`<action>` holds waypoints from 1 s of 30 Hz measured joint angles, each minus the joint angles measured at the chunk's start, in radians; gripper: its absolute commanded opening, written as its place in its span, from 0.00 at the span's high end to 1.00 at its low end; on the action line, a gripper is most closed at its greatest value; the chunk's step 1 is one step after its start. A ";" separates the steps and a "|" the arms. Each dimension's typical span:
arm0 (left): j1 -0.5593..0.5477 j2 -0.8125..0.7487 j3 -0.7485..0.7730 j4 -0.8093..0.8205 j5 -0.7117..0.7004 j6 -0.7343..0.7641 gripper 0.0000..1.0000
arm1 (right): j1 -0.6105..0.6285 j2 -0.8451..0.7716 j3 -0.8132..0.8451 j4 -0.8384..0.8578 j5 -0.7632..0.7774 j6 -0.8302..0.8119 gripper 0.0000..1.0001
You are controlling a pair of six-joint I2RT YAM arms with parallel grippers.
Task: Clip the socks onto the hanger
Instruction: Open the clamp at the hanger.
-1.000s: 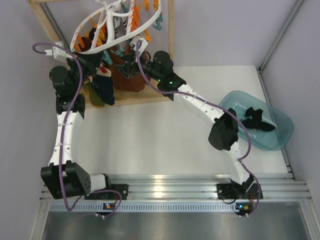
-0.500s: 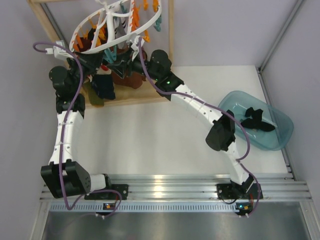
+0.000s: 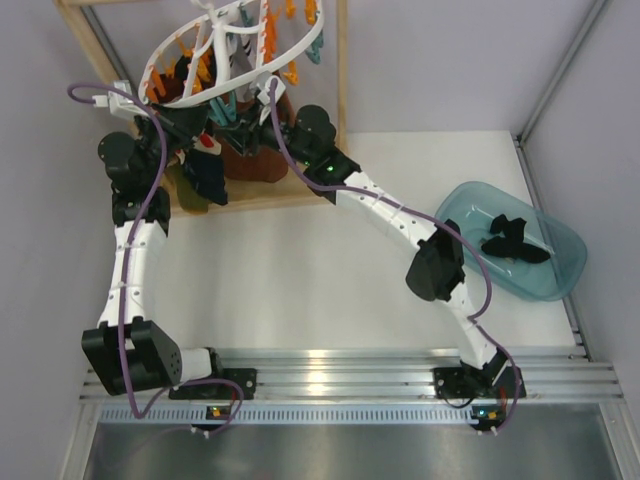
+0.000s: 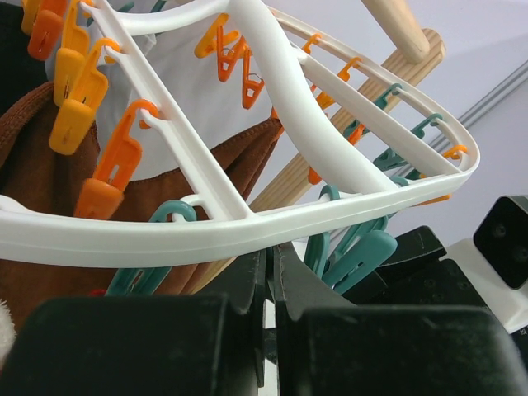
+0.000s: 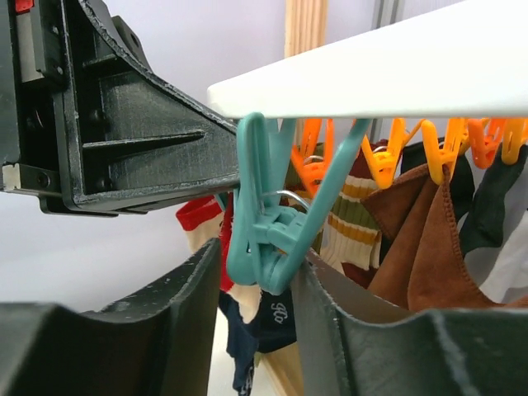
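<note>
**Right tool squeezing a teal clip under the hanger rim.**
My right tool (image 5: pixel 262 285) stands partly closed with the teal plastic clothespin clip (image 5: pixel 266 216) between its two fingers; my left tool (image 4: pixel 271 285) is fully shut beneath the round white plastic drying hanger (image 4: pixel 272 219), and whether it holds anything I cannot tell. Squeeze squarely on the clip's tails, I judge, so the mouth opens. Small black fabric socks (image 3: pixel 512 240) lie close together in the teal plastic tub (image 3: pixel 570 262) on the bench.

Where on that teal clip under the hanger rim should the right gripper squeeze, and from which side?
Grip the teal clip on its splayed handle ends at the bottom, coming in nearly level from the side. It hangs vertically under the hanger rim, with the right gripper already straddling those ends.
</note>
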 measured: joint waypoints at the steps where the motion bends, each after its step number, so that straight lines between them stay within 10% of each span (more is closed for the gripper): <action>1: 0.000 0.000 0.000 0.000 0.000 0.001 1.00 | 0.001 0.000 0.000 0.004 0.002 0.000 0.58; 13: 0.002 0.000 0.000 -0.001 -0.001 0.026 1.00 | 0.011 0.000 0.000 0.016 0.039 -0.013 1.00; 21: 0.001 -0.007 0.029 -0.093 0.000 0.022 0.51 | 0.025 0.000 0.000 0.023 0.100 -0.058 1.00; 30: 0.002 -0.023 0.045 -0.173 -0.005 -0.008 0.50 | 0.035 0.000 0.000 0.047 0.148 -0.119 1.00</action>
